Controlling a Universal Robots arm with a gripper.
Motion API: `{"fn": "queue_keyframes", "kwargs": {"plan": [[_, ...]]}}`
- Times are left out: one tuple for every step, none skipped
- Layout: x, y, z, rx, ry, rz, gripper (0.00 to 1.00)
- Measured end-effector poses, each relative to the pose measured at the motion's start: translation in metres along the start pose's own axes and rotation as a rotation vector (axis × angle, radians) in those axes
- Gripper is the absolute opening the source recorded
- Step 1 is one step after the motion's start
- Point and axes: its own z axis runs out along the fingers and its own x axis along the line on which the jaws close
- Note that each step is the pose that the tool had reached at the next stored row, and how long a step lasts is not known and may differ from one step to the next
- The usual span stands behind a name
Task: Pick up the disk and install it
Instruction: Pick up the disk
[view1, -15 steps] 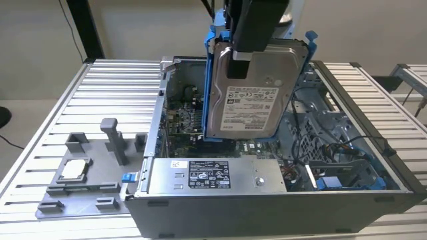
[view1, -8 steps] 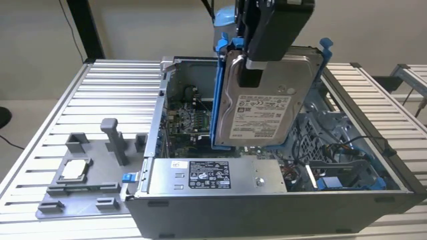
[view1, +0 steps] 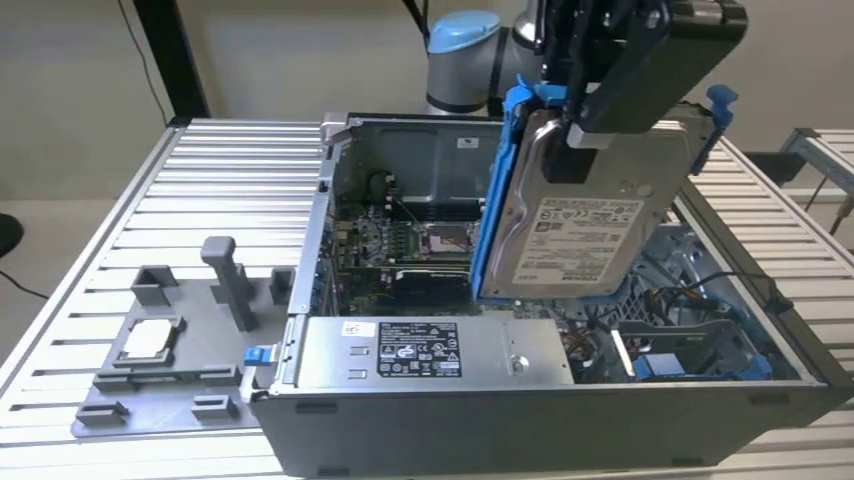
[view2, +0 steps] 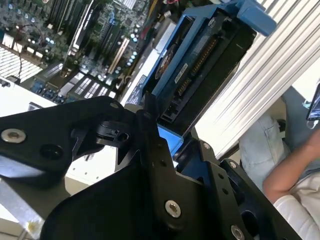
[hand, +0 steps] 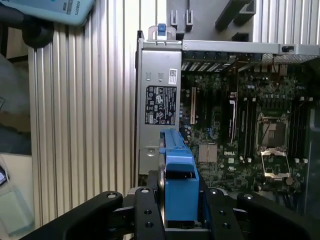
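Above the open computer case (view1: 534, 420), the end effector (view1: 577, 150) clamps the disk (view1: 574, 235) upright; carrying it well likely means holding it square, clear of cables (view1: 707, 280).

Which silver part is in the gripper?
The hard drive in its blue carrier, held above the case. The labelled box sits inside it; the chip lies in its tray.

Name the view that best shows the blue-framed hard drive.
The exterior view: the silver-grey metal hard drive in its blue plastic carrier faces the camera, label visible. Both wrist views see it edge-on.
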Motion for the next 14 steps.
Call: {"fn": "queue_keyframes", "kwargs": {"plan": [[0.0010,-0.0044,0.0000,-0.0002,0.0001,0.000,0.00],[0.0020,-0.0089,0.0000,-0.0003,0.0000,0.000,0.00],[0.0029,-0.0132,0.0000,-0.0004,0.0000,0.000,0.00],[0.0038,-0.0173,0.0000,-0.0005,0.0001,0.000,0.00],[0.0046,-0.0213,0.0000,-0.0006,0.0001,0.000,0.00],[0.0054,-0.0252,0.0000,-0.0005,0.0000,0.000,0.00],[0.0062,-0.0291,-0.0001,-0.0006,0.0001,0.000,0.00],[0.0070,-0.0327,-0.0001,-0.0006,0.0000,0.000,0.00],[0.0077,-0.0363,-0.0001,-0.0006,0.0000,0.000,0.00],[0.0084,-0.0396,-0.0001,-0.0006,0.0000,0.000,0.00],[0.0090,-0.0427,-0.0001,-0.0006,0.0000,0.000,0.00],[0.0095,-0.0456,-0.0001,-0.0006,-0.0001,0.000,0.00],[0.0099,-0.0484,-0.0002,-0.0007,0.0000,0.000,0.00],[0.0102,-0.0511,-0.0003,-0.0006,0.0001,0.000,0.00]]}}
